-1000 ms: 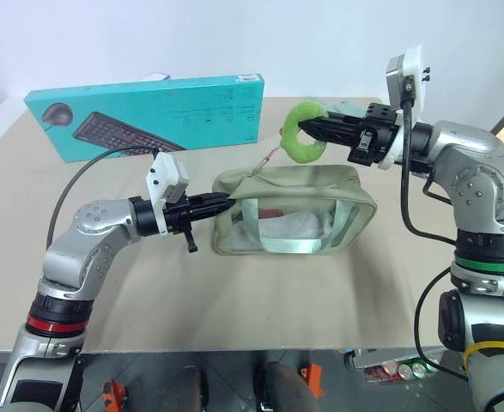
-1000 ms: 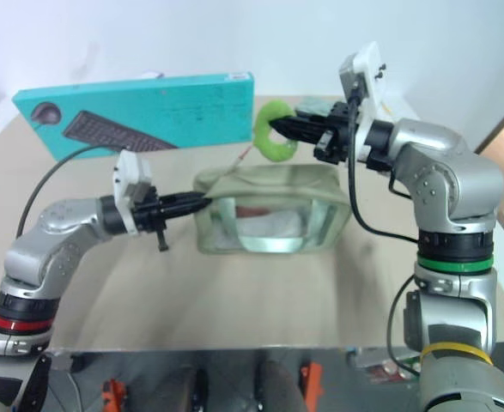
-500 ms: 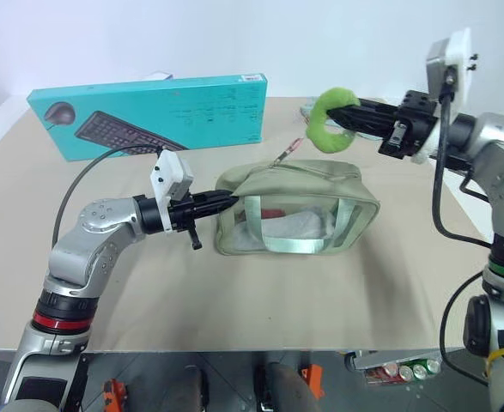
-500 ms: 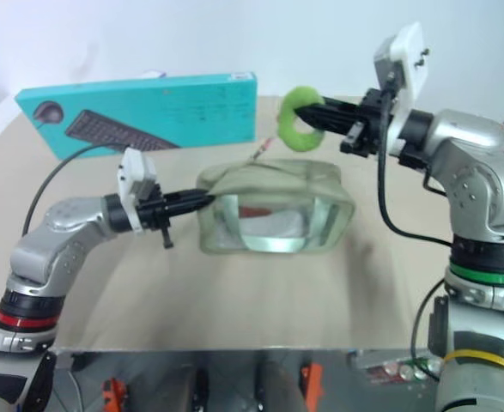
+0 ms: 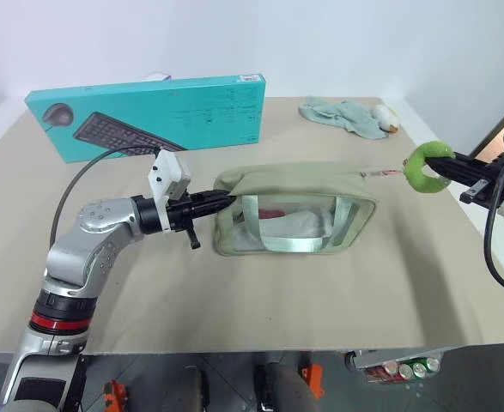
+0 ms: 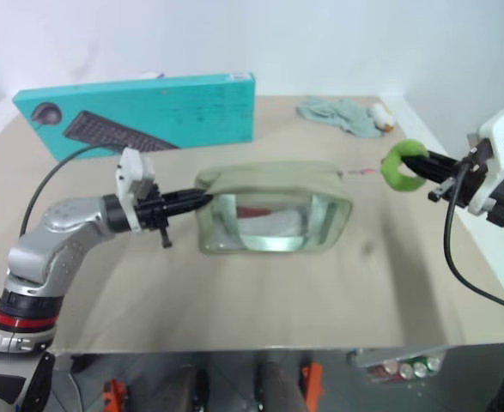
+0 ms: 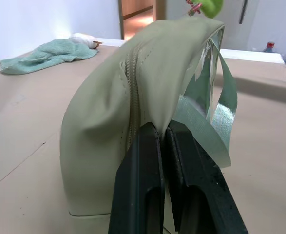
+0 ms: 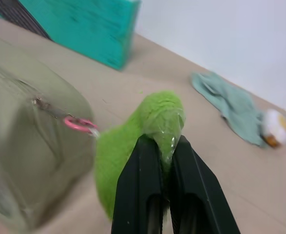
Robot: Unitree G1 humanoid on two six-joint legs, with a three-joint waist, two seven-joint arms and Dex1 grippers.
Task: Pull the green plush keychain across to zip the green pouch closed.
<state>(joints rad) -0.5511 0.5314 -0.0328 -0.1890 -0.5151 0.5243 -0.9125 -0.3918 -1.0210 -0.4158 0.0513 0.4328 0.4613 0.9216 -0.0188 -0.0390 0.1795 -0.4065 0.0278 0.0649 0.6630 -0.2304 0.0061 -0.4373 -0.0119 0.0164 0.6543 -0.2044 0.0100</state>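
Left fingers [image 7: 150,161]: clamped tight on a fold of fabric at the near end of the green pouch [image 5: 294,210]; I read that as the anchor hold.
Right fingers [image 8: 145,161]: pinched shut on the green plush keychain [image 5: 427,166], fuzz squeezed between the tips.
Left gripper [image 5: 221,202]: at the pouch's left end, pointing along its length.
Right gripper [image 6: 423,167]: out past the pouch's right end, near the table edge.
Keychain: off the table [image 5: 234,309], held in the air just beyond the right end of the pouch; pink ring and thin red cord run back from it to the pouch's top corner.
Pouch: lying mid-table, clear panel and mint handle facing me, something pale inside.
Zip: from the left wrist view I see the teeth meshed along the top seam from my held end toward the far end; the last bit at the far corner is too small to call.
Progress: I judge the pull essentially done, slider looks to be at or near the right end stop.
Left to do: confirm the slider is fully home, then let go of keychain and pouch.
Clutter: teal keyboard box [image 5: 148,116] behind, pale teal cloth [image 5: 344,116] at the back right, both well apart from the pouch.
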